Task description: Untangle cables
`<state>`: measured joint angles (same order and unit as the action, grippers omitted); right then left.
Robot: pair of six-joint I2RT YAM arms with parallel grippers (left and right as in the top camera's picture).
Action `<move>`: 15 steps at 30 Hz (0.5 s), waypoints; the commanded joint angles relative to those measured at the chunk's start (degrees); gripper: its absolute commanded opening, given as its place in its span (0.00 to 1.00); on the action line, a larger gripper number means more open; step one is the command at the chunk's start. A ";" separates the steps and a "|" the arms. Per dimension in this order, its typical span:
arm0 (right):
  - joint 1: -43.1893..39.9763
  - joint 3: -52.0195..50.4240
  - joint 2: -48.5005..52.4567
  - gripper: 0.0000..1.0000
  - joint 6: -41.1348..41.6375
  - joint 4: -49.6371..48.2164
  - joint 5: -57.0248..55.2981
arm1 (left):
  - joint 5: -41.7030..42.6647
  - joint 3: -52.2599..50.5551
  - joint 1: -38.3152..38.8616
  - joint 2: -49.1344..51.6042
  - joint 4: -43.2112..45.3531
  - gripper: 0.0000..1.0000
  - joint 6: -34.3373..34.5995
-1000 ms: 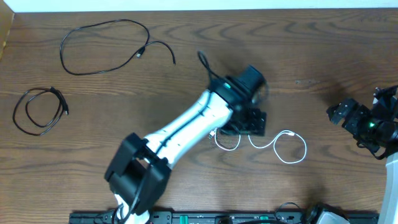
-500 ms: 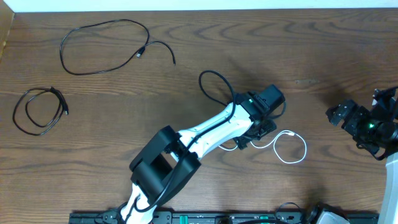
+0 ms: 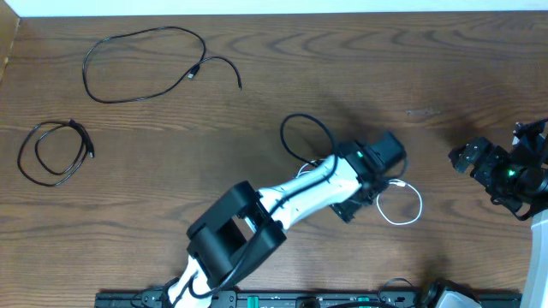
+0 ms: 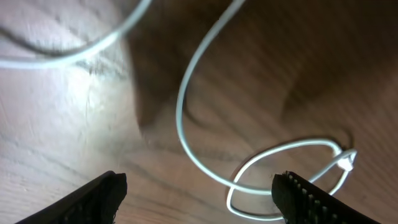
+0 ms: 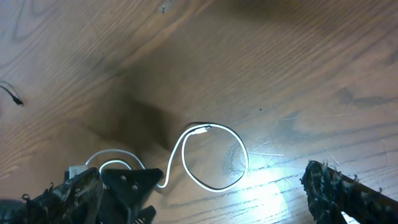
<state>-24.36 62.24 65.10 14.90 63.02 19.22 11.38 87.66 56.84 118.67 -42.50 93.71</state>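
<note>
A white cable (image 3: 418, 205) lies in loops on the wooden table right of centre. My left gripper (image 3: 358, 202) hangs just over its middle, open and empty. In the left wrist view the white cable (image 4: 180, 118) curls into a small loop with its plug by my right finger. A long black cable (image 3: 145, 60) lies spread at the far left. A second black cable (image 3: 56, 150) lies coiled at the left edge. My right gripper (image 3: 469, 161) is open and empty at the right. Its view shows the white cable's loop (image 5: 214, 155) between its fingers (image 5: 208, 196).
The left arm's own thick black cable (image 3: 304, 137) arches above the table near the centre. The left gripper's black body (image 5: 130, 186) shows low in the right wrist view. A rail (image 3: 282, 299) runs along the table's front edge.
My left arm has swung to the right and toward the front, from beside the white cable's left end to over its middle. The right arm and the black cables have not moved.
</note>
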 commanded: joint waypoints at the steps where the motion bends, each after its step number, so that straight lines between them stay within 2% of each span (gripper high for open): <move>1: -0.42 -0.09 -0.26 0.99 0.50 0.15 -0.46 | -4.50 -0.24 0.24 0.94 -0.22 0.74 2.93; 7: -0.42 -0.09 -0.26 0.99 0.52 0.31 -0.22 | -6.51 -2.19 0.24 1.27 0.44 0.74 7.74; 15: -0.42 -0.09 -0.26 0.99 0.52 0.37 0.87 | -7.98 -2.75 0.13 1.29 3.63 0.72 8.41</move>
<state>-24.36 62.24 65.10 14.90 63.29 19.33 5.54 85.30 57.21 118.87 -38.96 100.77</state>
